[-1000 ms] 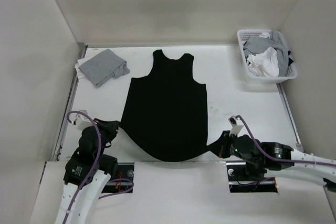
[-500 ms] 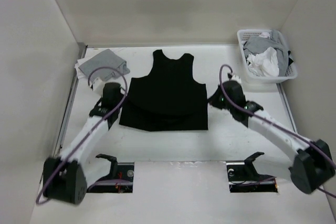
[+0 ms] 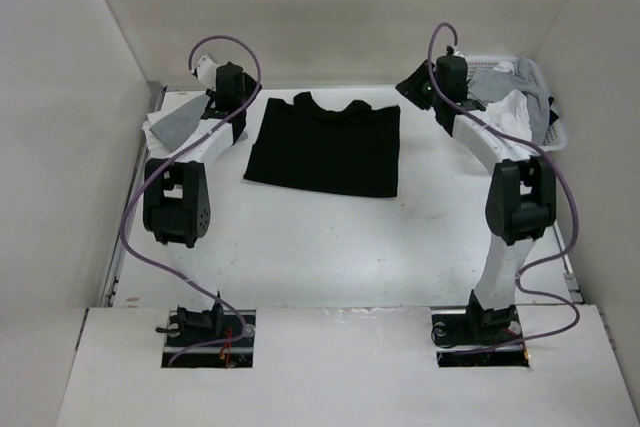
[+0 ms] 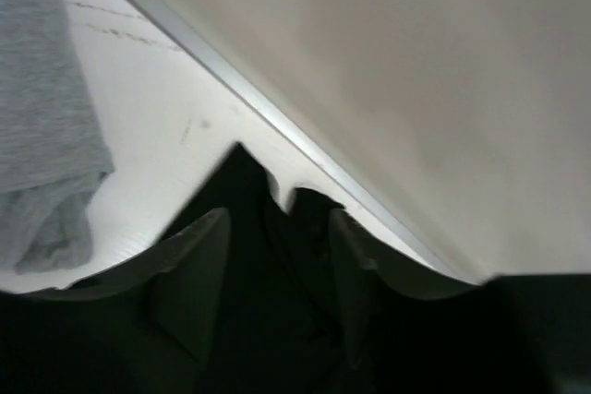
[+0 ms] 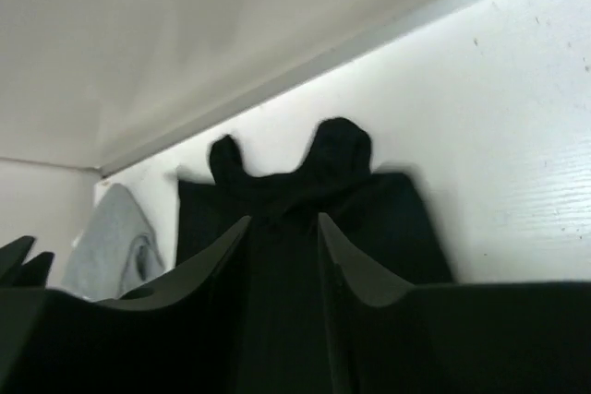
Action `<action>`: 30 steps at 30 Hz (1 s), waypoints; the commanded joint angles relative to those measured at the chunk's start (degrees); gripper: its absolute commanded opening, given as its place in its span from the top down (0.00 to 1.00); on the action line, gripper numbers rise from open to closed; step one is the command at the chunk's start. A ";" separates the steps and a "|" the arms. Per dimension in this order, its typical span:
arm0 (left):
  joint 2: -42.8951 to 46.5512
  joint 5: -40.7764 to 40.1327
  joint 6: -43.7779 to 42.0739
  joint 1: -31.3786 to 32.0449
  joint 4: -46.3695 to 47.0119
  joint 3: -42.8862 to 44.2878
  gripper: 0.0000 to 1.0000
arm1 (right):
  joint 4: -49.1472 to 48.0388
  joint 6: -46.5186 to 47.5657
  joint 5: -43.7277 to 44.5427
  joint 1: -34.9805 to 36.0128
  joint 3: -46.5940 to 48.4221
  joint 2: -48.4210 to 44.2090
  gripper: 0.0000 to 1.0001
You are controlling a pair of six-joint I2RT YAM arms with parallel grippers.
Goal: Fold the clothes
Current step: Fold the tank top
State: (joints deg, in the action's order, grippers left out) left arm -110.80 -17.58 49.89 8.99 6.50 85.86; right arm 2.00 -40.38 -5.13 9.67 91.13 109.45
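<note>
The hem has been carried up to the straps, so the tank top (image 3: 325, 145) now lies halved at the table's (image 3: 330, 247) far side. The left gripper (image 4: 277, 220) and right gripper (image 5: 283, 221) stand parted and empty, so the first fold looks done.

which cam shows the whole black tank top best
The top external view: the whole black tank top lies folded, all its edges visible. Both wrist views catch only a close, cropped part near its straps.
</note>
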 commanded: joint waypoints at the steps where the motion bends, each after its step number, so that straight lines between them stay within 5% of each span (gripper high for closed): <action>1: 2.68 2.02 -0.23 -2.27 2.81 -0.68 0.51 | 1.17 -1.19 -2.35 0.65 -0.14 2.26 0.59; 5: 14.36 3.00 -0.76 -0.70 8.07 -18.49 0.55 | -4.53 -0.58 -1.29 3.11 -14.46 -5.10 0.65; 10: 30.09 -2.45 0.64 4.58 17.58 -47.59 0.61 | -13.94 -2.07 1.69 7.33 -36.51 -18.11 0.98; 15: 36.36 0.70 3.81 3.45 16.97 -59.75 0.61 | -18.25 -3.91 4.33 10.76 -51.64 -27.78 1.00; 25: 25.12 8.97 6.97 -3.33 26.62 -59.50 0.54 | -25.10 -7.86 5.30 10.15 -63.88 -29.56 0.62; 30: 18.53 9.85 8.20 -3.50 29.71 -57.57 0.55 | -28.10 -11.12 2.93 8.74 -64.68 -25.26 0.58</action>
State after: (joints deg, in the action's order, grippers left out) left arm -89.52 -9.47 56.53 6.00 32.01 26.46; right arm -19.40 -48.73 -1.13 19.20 26.52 82.59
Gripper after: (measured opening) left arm 0.454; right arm 0.420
